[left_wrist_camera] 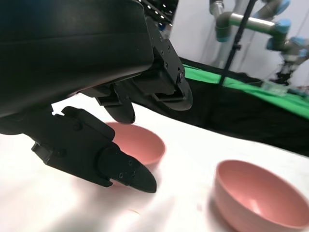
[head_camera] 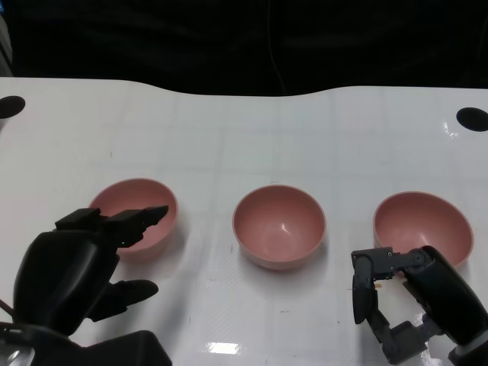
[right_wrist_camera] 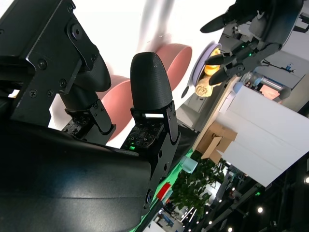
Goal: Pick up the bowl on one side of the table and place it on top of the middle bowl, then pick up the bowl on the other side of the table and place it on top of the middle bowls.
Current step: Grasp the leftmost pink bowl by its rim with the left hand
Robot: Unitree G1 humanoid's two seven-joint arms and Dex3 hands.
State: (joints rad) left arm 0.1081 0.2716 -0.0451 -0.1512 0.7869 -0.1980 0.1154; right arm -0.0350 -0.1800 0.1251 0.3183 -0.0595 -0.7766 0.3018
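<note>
three pink bowls sit in a row on the white bench [head_camera: 229,137]: the left bowl [head_camera: 145,210] partly hidden behind the left hand [head_camera: 88,263], the middle bowl [head_camera: 279,226] in full view, the right bowl [head_camera: 427,221] cut by the right hand [head_camera: 400,305]. both hands hold nothing, the left fingers apart, the right nearly shut. in the right wrist view the fingers [right_wrist_camera: 150,92] block most of the bowls.

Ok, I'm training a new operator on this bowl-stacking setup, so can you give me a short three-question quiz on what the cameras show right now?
1. True or false: the left bowl is already stacked on the middle bowl.
2. Which hand reaches over a bowl's rim? A) left hand B) right hand C) neither
3. Fill in: the right bowl stands on the white ____.

Key: 1 false, all three bowls stand apart; 2 A, its fingers extend over the left bowl; 3 table.
</note>
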